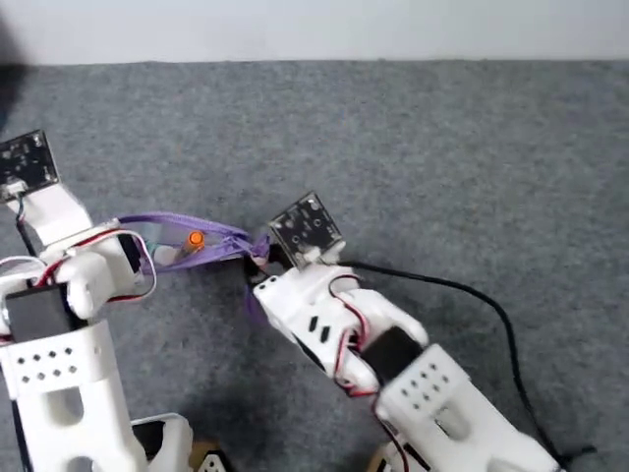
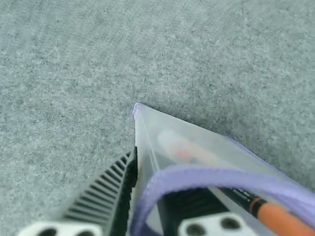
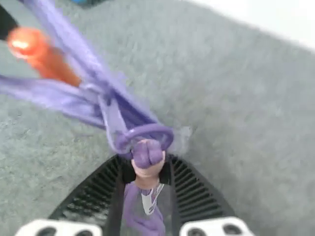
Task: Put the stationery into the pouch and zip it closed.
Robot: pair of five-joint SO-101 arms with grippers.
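Note:
A clear pouch (image 1: 182,246) with purple zipper trim hangs stretched between my two grippers over the grey carpet. An orange-capped pen (image 1: 196,239) lies inside it, its cap close under the zipper. My left gripper (image 1: 133,254) is shut on the pouch's left end; in the left wrist view the pouch (image 2: 167,142) wall runs between the left gripper (image 2: 147,206) fingers, with the pen (image 2: 280,219) beside the purple edge. My right gripper (image 1: 257,264) is shut on the purple zipper pull (image 3: 146,156) at the pouch's right end, and the right gripper (image 3: 146,196) pinches its strap below the ring. The pen (image 3: 39,54) shows behind.
Grey carpet (image 1: 442,157) covers the table, open at the back and right. A black cable (image 1: 472,295) trails from the right arm toward the front right. A white wall (image 1: 314,29) borders the far edge.

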